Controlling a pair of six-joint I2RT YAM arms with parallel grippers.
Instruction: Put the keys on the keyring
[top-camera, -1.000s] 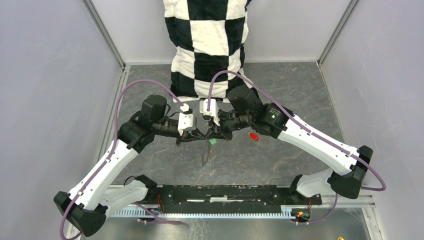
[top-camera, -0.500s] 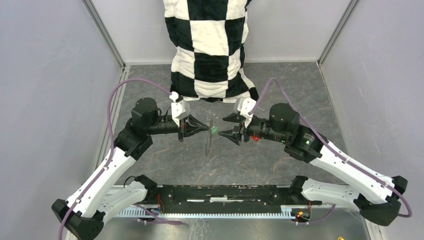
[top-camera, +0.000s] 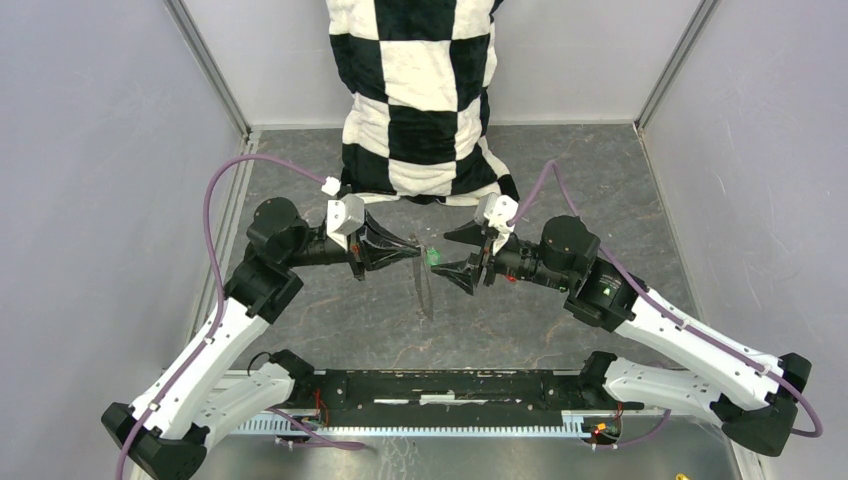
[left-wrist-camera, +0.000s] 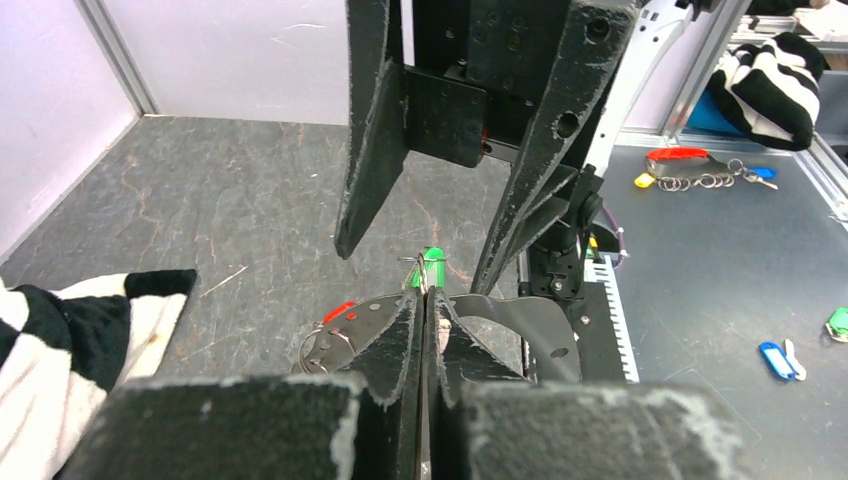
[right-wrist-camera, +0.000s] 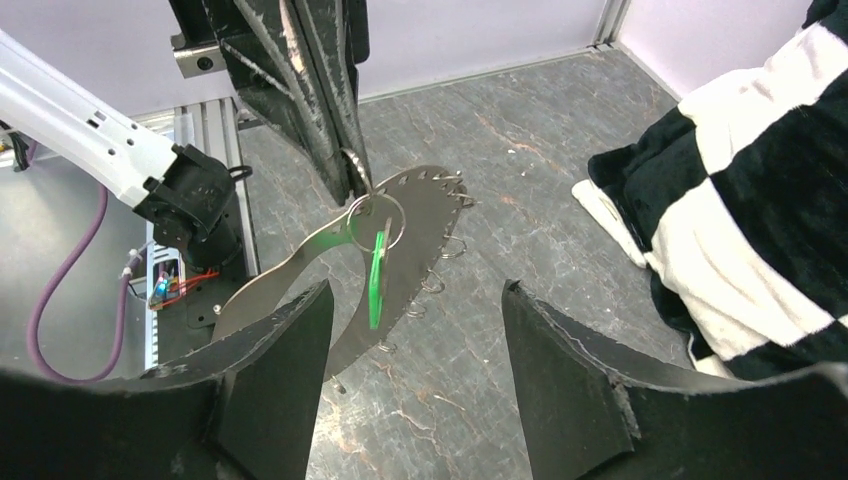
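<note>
The tiny green-headed key (right-wrist-camera: 377, 275) is just released by the right gripper (top-camera: 446, 252), seemingly threaded mid-frame on the silvery-grey keyring (right-wrist-camera: 425, 205) clamped by the left gripper (top-camera: 413, 254).

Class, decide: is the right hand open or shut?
Open: the right hand is spread wide, the green key hanging beyond it.

Left fingers (top-camera: 395, 252) pinched shut, right fingers (top-camera: 458, 276) spread wide apart, tips facing each other mid-air.

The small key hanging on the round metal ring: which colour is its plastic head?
Green. The small plastic-headed key shows best in the right wrist view.
</note>
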